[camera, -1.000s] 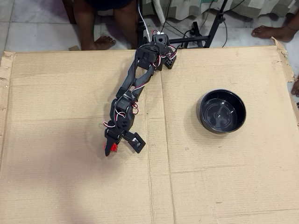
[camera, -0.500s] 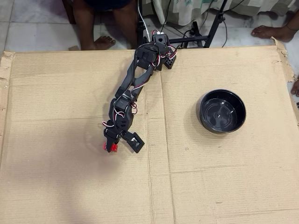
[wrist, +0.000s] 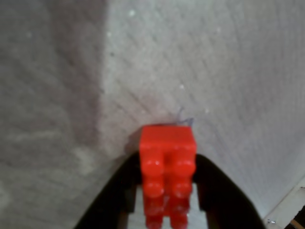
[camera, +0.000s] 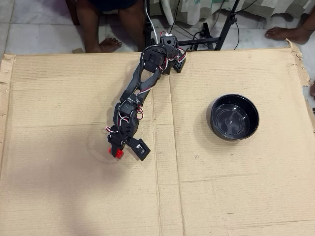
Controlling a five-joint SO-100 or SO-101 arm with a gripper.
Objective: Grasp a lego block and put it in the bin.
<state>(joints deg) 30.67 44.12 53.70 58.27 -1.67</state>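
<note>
Your gripper [camera: 118, 152] clamps red lego block [wrist: 167, 162] between both black fingers [wrist: 217, 191], studs facing wrist camera. Block [camera: 118, 153] sits left of cardboard centre seam in overhead view. Black bowl [camera: 235, 117] well apart, to right.
</note>
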